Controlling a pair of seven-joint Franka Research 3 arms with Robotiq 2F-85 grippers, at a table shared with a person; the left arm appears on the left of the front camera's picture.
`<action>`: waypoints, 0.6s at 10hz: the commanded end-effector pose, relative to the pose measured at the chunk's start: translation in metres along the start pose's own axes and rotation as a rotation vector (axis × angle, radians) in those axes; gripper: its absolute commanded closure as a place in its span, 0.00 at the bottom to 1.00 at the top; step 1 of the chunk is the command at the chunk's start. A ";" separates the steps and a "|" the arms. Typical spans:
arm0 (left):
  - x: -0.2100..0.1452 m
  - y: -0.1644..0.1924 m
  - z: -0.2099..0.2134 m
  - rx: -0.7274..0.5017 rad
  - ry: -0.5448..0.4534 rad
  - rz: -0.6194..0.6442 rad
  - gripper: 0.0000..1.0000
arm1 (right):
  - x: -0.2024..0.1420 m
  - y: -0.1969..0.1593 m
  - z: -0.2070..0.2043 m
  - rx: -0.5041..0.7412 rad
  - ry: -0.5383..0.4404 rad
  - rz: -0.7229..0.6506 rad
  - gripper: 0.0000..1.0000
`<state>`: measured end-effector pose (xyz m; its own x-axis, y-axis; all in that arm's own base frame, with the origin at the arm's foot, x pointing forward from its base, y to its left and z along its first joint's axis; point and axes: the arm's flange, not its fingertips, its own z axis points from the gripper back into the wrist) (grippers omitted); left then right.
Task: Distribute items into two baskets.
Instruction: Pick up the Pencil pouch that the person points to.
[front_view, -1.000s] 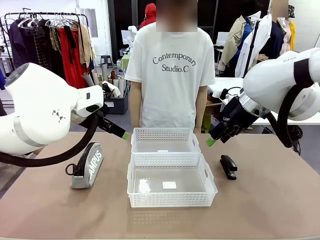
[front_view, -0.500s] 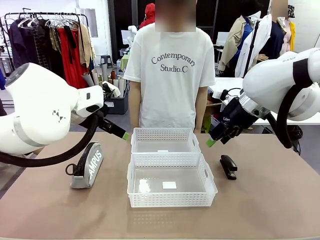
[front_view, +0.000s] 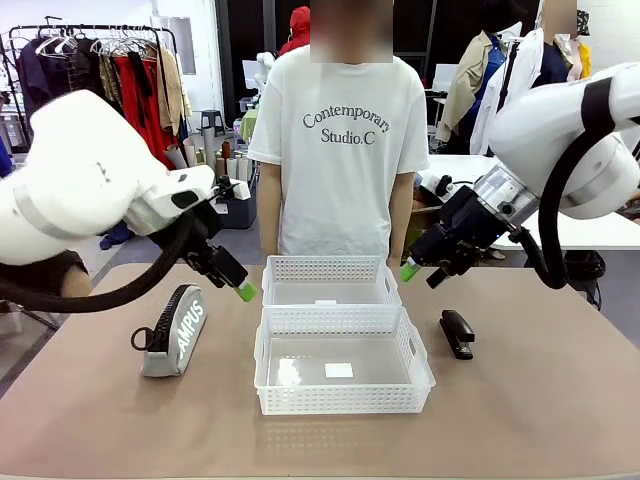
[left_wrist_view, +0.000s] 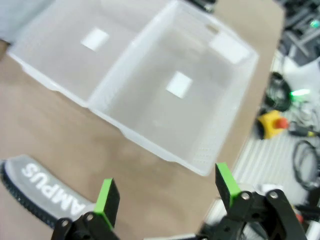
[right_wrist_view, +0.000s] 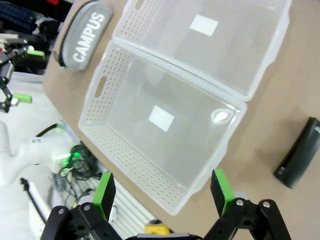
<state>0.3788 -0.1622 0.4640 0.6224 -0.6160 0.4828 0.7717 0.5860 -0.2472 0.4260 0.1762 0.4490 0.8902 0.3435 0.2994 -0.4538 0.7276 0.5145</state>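
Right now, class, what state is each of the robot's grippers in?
Left gripper: open, holding nothing.
Right gripper: open, holding nothing.

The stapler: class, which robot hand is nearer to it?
Right. The right hand hovers above the stapler, toward the baskets; the left hand hangs beyond the baskets, near the pouch.

Two bits of lettering to read here.
White "CAMPUS" runs along the grey soft zippered pouch (right_wrist_view: 86, 31); the person's white short-sleeved T-shirt (front_view: 340, 180) says "Contemporary Studio.C" in dark letters.
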 end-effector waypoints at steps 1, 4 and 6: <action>0.004 0.007 0.020 -0.166 0.019 0.062 0.00 | 0.011 0.001 0.006 0.099 0.015 -0.064 0.00; 0.005 0.013 0.033 -0.452 -0.077 0.201 0.00 | 0.017 0.000 0.013 0.237 0.032 -0.143 0.00; 0.006 0.021 0.036 -0.576 -0.150 0.262 0.00 | 0.022 -0.004 0.017 0.372 0.033 -0.226 0.00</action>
<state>0.3839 -0.1341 0.4965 0.7870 -0.4261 0.4461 0.5943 0.3295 -0.7337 0.4362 0.1709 0.4630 0.9498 0.2682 0.1609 -0.2913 0.5709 0.7676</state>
